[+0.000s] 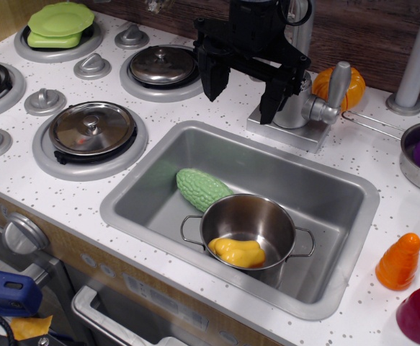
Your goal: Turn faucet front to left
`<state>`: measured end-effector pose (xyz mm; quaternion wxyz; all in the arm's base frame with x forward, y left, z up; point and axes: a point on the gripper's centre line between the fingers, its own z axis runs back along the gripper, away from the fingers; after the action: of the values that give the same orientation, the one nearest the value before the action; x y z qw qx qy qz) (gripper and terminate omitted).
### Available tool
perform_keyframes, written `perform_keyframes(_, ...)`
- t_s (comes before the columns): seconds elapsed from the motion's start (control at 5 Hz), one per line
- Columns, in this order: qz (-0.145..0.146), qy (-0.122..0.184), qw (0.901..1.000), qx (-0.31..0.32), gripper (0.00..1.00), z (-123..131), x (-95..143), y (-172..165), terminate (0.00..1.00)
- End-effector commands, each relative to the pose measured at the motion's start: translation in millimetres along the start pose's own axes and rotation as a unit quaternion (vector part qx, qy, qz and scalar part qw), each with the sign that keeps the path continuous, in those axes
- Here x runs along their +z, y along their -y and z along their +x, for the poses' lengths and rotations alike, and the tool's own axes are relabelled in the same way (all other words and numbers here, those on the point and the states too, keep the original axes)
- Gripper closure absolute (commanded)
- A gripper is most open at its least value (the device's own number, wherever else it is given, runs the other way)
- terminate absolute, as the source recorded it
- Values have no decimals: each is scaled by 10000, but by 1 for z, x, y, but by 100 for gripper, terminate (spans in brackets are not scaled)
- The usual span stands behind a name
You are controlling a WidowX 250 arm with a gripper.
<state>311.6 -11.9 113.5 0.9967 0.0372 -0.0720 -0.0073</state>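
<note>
Gripper [244,92] hangs with fingers spread over the far rim of the sink [159,155], just left of the faucet [301,108], placed, I judge, to push its hidden spout leftward.

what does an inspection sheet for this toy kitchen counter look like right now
surface: white speckled counter, steel sink set in it
job's things: faucet behind sink, spout hidden by arm
clutter: pot holding yellow food, green gourd in sink; two lidded pans, green plates, orange cone
gripper: gripper open, hovering beside faucet
cables: black one looping beside arm, another at lower left corner
surroundings: grey pole, wood wall
</note>
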Motion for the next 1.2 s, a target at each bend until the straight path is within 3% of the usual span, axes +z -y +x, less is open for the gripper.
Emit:
perform_keyframes(0.0,0,0,10000,0,0,0,0,0,0)
perform_keyframes(0.6,154,1095,9938,-94,0,6,-1,32,0)
perform_keyframes(1.0,176,1383,9899,-267,0,23,2,44,0)
